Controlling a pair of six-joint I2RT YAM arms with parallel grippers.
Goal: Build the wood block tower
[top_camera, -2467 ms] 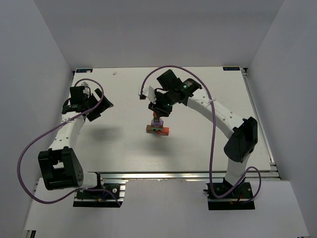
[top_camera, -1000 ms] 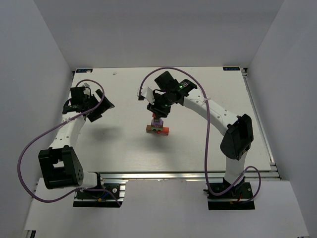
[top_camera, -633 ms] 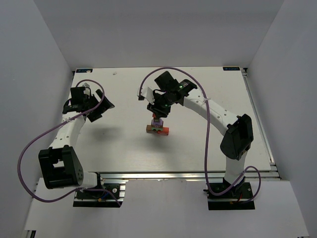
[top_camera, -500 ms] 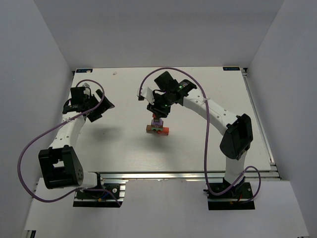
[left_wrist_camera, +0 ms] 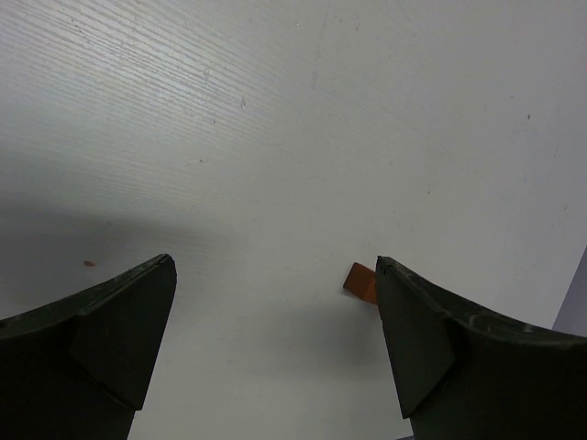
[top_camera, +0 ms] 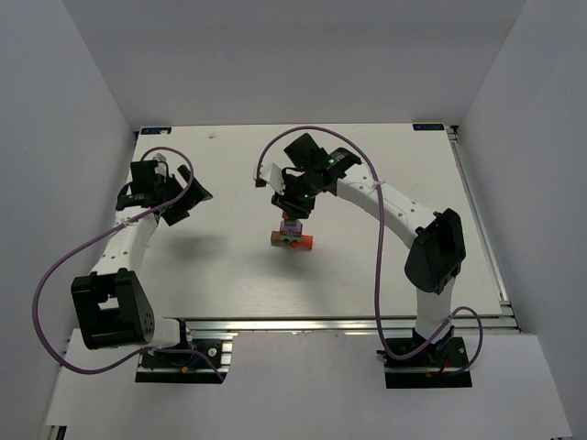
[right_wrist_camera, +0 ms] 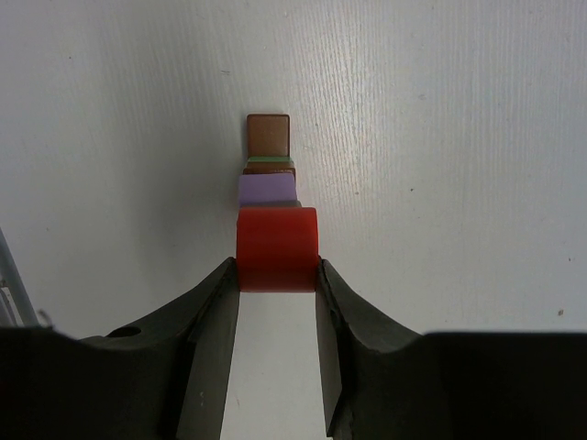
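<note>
Observed right gripper [right_wrist_camera: 275,275] clamped on red block [right_wrist_camera: 277,243] above tower [right_wrist_camera: 267,189] near centre of table [top_camera: 229,275]; lower tiers visible. Found left gripper [left_wrist_camera: 275,275] spread wide. Glimpsed unidentified orange object [left_wrist_camera: 360,281], cut off by finger.

Small block tower, with a red block held at its top

The tower [top_camera: 292,236] is seen upright near the middle of the table [top_camera: 229,275]: a brown bar [top_camera: 280,237] and a red bar [top_camera: 304,243] lowest, a green piece [right_wrist_camera: 269,162] and a lilac piece [right_wrist_camera: 268,190] stacked above. A red block [right_wrist_camera: 277,249] is clamped in the right gripper [right_wrist_camera: 277,268] directly over the stack; contact cannot be judged.
</note>
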